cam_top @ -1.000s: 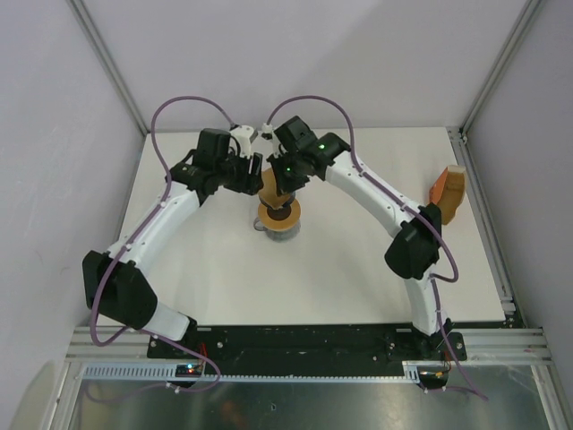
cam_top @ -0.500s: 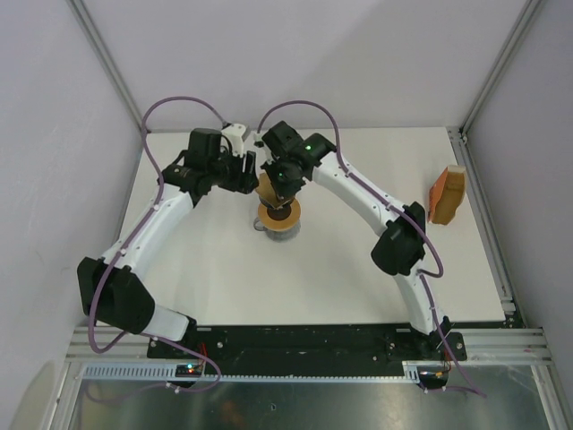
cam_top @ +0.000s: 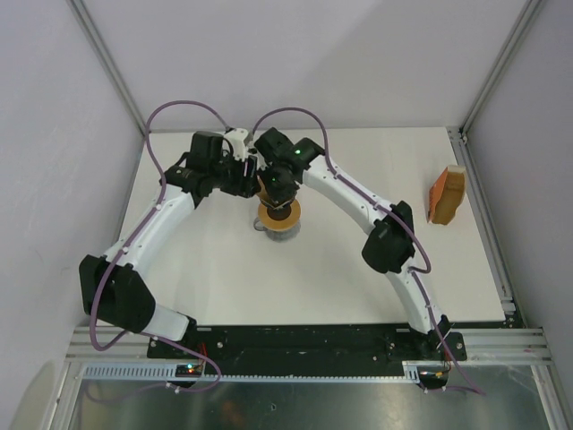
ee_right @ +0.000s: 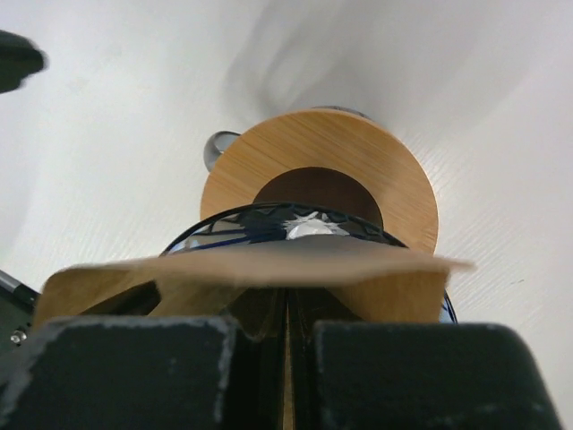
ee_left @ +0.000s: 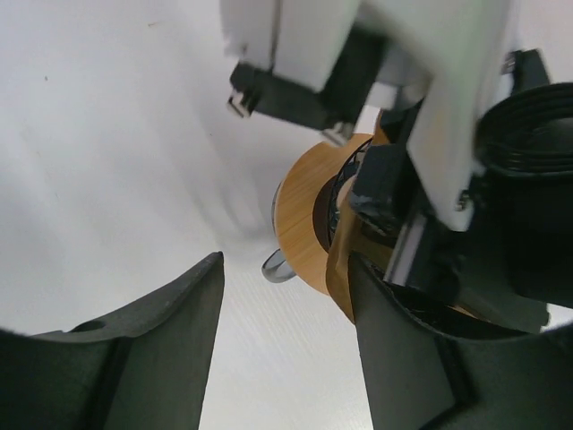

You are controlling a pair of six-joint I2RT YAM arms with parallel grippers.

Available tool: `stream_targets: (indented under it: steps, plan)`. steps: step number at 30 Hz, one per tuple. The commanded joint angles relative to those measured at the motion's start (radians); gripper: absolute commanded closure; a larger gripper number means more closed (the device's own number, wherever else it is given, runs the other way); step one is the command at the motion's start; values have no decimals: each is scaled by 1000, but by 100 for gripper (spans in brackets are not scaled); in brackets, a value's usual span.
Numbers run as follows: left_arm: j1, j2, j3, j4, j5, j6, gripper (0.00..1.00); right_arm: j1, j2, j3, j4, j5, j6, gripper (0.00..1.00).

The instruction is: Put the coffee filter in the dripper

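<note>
Top view: the coffee filter (cam_top: 267,190) hangs just behind the amber disc (cam_top: 278,215).

Left wrist: the left gripper (ee_left: 285,269) gapes beside the disc, empty.

Right wrist: the right gripper (ee_right: 286,358) pinches the filter over the dripper (ee_right: 206,235) rim, above the disc. It should probably lower centred, then release.

Left arm (cam_top: 157,219) and right arm (cam_top: 349,193) crowding the dripper (ee_right: 295,219), table (cam_top: 313,278) open nearside

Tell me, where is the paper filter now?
In the right wrist view the coffee filter is pinched in the right gripper, right by the clear dripper, with the wooden disc behind.
</note>
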Motion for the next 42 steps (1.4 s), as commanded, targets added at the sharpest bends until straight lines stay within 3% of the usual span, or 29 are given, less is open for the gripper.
stream_targets:
  steps: [1, 15, 42]
  plan:
    - [7, -25, -9, 17, 36, 13, 37, 7, 10, -14, -31, 47, 2, 100]
    - [66, -114, 6, 17, 48, 23, 24, 28, 25, -62, -15, 95, -5, 100]
    - [77, -26, -98, 60, 178, -53, 32, 38, 24, -17, -6, 84, -24, 100]
